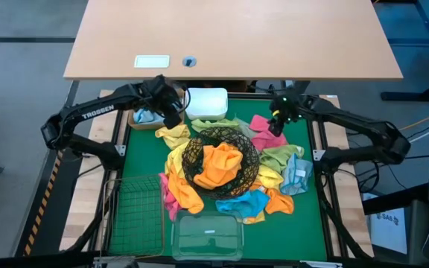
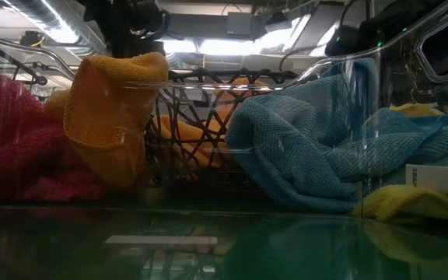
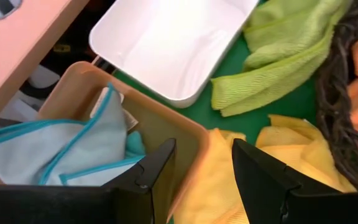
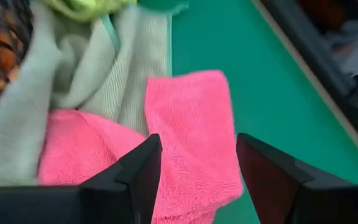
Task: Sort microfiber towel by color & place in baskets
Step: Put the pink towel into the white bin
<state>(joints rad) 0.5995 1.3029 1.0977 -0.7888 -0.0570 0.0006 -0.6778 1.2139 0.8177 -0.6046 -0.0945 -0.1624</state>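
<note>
While the left gripper (image 3: 201, 165) straddles the tan tray's rim (image 3: 191, 134), both grippers' fingers spread empty, right gripper (image 4: 197, 168) over the pink towel (image 4: 191, 137).

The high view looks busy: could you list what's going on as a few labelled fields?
Left gripper: open, above tan tray rim
Tan tray contents: light blue towel
Right gripper: open, over pink towel
Black wire bowl: orange towel inside
White tub: looks empty
Green mesh basket: looks empty
Clear box: looks empty

The tan tray (image 1: 141, 117) is largely hidden beneath the left claw (image 1: 171, 117); the low view's foreground is blurred, perhaps by the clear box (image 2: 302, 85).
</note>
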